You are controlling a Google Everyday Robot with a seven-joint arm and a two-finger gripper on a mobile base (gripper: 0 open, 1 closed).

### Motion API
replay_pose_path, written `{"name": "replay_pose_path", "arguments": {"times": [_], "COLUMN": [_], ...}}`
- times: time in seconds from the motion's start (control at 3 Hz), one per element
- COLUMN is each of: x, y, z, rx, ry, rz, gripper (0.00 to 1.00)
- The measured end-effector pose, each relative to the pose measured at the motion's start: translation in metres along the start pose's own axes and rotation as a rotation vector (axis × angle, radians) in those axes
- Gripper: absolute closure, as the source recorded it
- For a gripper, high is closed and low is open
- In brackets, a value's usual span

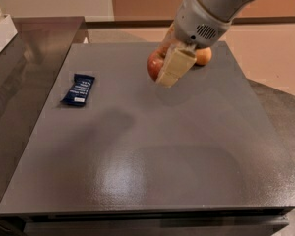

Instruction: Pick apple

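The apple (pixel 154 65) is hanging over the grey table (pixel 147 171), toward its 12 o'clock edge, clamped between the fingers of the gripper (pixel 162 73). A blue packet (pixel 78 89) is lying at the apple's 8 o'clock, and an orange fruit (pixel 204 57) is sitting at its 3 o'clock.

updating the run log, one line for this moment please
phase: apple in grasp | gripper: shut on apple, clear of table | orange fruit: on table behind gripper | blue packet: table left

Gripper (pixel 163 72) over table (pixel 152 171) rear, apple (pixel 154 64) in it, apparently off surface; smaller fruit (pixel 203 56) behind-right; packet (pixel 78 89) left.
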State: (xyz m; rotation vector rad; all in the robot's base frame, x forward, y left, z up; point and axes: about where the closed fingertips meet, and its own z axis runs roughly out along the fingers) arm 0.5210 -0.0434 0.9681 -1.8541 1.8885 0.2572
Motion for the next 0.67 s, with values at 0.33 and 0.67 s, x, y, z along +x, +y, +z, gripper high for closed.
{"name": "replay_pose_path", "arguments": {"times": [0.33, 0.67], "x": [-0.0187, -0.0188], "y": [-0.0068, -0.0067], "z": [-0.0370, -0.0368], "rx": [0.020, 0.020], "ry": [-0.028, -0.028], "rz": [-0.030, -0.030], "gripper": [1.00, 1.00]}}
